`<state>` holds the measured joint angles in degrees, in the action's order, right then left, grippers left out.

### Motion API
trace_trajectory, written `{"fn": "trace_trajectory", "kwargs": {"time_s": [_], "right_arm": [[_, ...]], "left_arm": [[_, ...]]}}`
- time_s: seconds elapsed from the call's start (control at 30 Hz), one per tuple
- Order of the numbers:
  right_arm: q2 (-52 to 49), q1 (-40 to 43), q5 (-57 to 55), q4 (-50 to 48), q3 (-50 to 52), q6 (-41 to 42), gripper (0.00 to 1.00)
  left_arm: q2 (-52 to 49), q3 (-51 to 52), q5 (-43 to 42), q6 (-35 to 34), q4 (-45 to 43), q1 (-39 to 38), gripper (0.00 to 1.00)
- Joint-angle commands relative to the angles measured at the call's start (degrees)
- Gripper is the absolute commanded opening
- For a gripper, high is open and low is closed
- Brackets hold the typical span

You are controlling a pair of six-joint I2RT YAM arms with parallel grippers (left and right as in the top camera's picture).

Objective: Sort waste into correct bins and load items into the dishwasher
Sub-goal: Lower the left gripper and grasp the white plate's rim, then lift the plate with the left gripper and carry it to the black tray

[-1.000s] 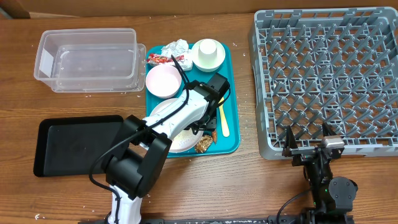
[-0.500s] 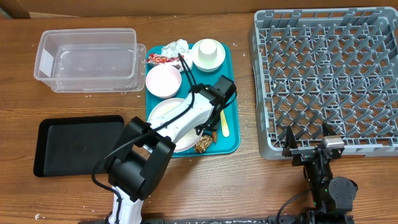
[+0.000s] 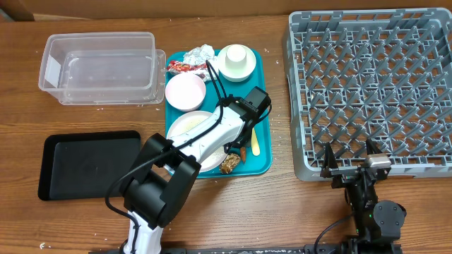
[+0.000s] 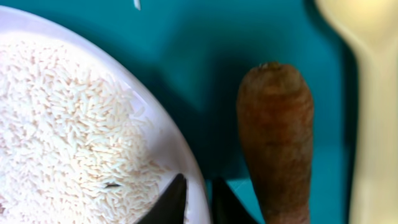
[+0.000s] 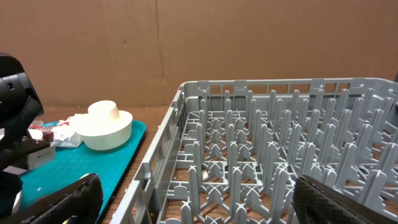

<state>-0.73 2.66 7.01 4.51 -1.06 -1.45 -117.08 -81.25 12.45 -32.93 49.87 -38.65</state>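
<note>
Plate rim (image 4: pixel 166 138) inside left hand (image 4: pixel 198 201)

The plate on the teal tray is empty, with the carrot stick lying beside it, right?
No. The plate is not empty: it holds white rice, as the left wrist view shows. The carrot stick does lie beside it on the teal tray.
</note>
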Motion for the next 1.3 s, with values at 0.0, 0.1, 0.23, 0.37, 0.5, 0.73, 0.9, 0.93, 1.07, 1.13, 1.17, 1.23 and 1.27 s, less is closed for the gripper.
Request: {"fn": "trace_trajectory", "kwargs": {"time_s": [0.0,0.1,0.23,0.37,0.5,0.73,0.9,0.93,1.07,1.13,1.17,1.23,1.27], "right_arm": [[0.5,0.4,-0.5,-0.3,0.6,0.4,1.0],[0.5,0.4,-0.5,-0.3,0.6,0.4,1.0],[0.5,0.4,-0.5,-0.3,0.6,0.4,1.0],[0.5,0.4,-0.5,-0.3,0.6,0.4,1.0],[0.5,0.4,-0.5,-0.3,0.6,0.4,1.0],[0.5,0.4,-0.5,-0.3,0.6,0.4,1.0],[0.5,0.4,-0.5,-0.3,0.6,0.4,1.0],[0.5,0.4,-0.5,-0.3,0.6,0.4,1.0],[0.5,0.4,-0.5,-0.3,0.6,0.4,1.0],[0.5,0.4,-0.5,-0.3,0.6,0.4,1.0],[0.5,0.4,-0.5,-0.3,0.6,0.4,1.0],[0.5,0.4,-0.5,-0.3,0.6,0.4,1.0],[0.5,0.4,-0.5,-0.3,0.6,0.4,1.0]], "left_arm": [[-0.7,0.1,1.1,0.1,0.2,-0.1,0.12],[-0.7,0.1,1.1,0.2,0.4,-0.1,0.13],[-0.6,-1.0,1.1,0.2,2.0,-0.2,0.04],[-0.5,-4.2,1.1,0.2,5.1,-0.7,0.04],[-0.5,-9.0,1.5,0.7,9.1,-1.1,0.04],[-0.5,-15.1,1.6,0.6,15.1,-1.6,0.04],[-0.5,-18.3,1.5,0.5,19.4,-1.6,0.04],[-0.5,-18.8,1.5,0.5,20.1,-1.6,0.04],[-0.5,-20.6,1.7,-0.6,23.1,-1.6,0.04],[-0.5,-21.7,1.7,-1.0,24.8,-1.6,0.04],[-0.5,-22.2,1.7,-1.6,25.6,-1.6,0.04],[-0.5,-23.2,1.7,-2.9,27.3,-1.6,0.04],[-0.5,-23.7,1.7,-3.7,28.2,-1.6,0.04]]}}
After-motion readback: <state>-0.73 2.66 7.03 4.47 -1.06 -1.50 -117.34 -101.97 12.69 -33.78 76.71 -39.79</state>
